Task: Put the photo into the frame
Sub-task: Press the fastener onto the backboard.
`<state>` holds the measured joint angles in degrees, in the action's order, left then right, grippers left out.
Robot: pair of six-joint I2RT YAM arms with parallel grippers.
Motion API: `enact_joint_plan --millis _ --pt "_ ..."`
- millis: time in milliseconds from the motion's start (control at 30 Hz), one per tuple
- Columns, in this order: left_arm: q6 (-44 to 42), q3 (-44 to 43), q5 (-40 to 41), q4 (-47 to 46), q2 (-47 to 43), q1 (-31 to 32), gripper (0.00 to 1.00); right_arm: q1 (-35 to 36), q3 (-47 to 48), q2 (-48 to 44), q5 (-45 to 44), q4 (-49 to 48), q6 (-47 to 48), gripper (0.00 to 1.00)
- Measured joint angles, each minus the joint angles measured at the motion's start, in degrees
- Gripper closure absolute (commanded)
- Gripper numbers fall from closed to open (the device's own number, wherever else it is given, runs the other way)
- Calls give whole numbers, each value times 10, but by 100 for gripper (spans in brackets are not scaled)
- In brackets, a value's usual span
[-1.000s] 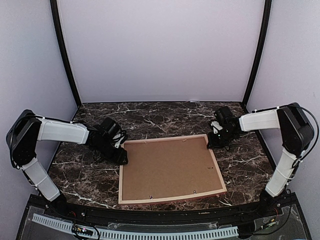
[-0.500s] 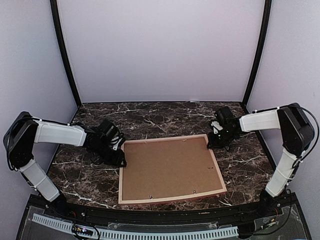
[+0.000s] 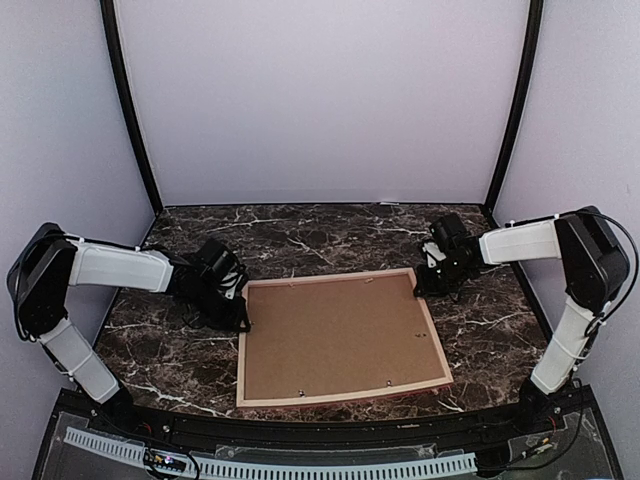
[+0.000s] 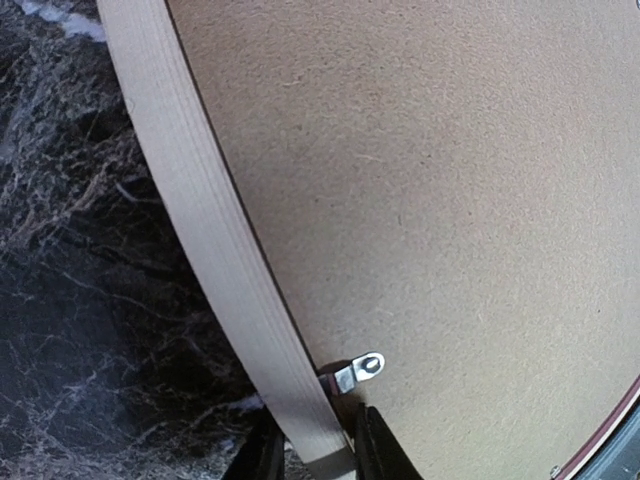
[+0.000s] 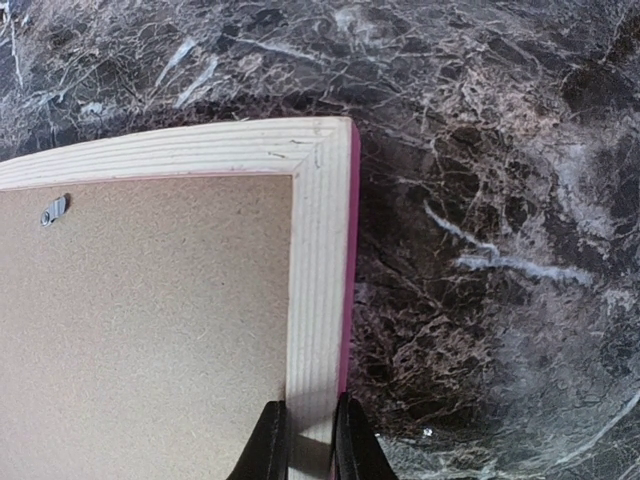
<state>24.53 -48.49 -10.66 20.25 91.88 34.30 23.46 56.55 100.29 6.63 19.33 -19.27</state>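
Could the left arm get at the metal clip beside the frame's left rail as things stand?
Probably yes: the clip lies uncovered right beside the left end effector, though that straddles the frame rail and must move off it first.

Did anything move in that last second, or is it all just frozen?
Only the left hand shifted, drawing slightly left while still straddling the frame's left rail. The right hand stayed on the rail near the far right corner, and the frame lies where it was.
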Motion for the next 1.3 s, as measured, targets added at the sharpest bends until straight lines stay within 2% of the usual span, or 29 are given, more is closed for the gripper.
enact_joint_plan --millis 267,600,900,1100,1300 --pt "10 -38 33 9 30 -1 79 -5 -4 4 1 -31 -13 85" --pt "3 -63 52 15 48 -3 76 -10 -19 -2 -13 -46 -25 54" --pt "-10 -74 56 -4 62 -3 76 -4 -63 -55 -11 -7 -24 38" --pt "-14 -79 56 -8 67 -3 75 13 -110 -105 0 11 -33 34" --pt "-14 -79 58 -8 67 -3 76 35 -136 -132 1 15 -48 37"
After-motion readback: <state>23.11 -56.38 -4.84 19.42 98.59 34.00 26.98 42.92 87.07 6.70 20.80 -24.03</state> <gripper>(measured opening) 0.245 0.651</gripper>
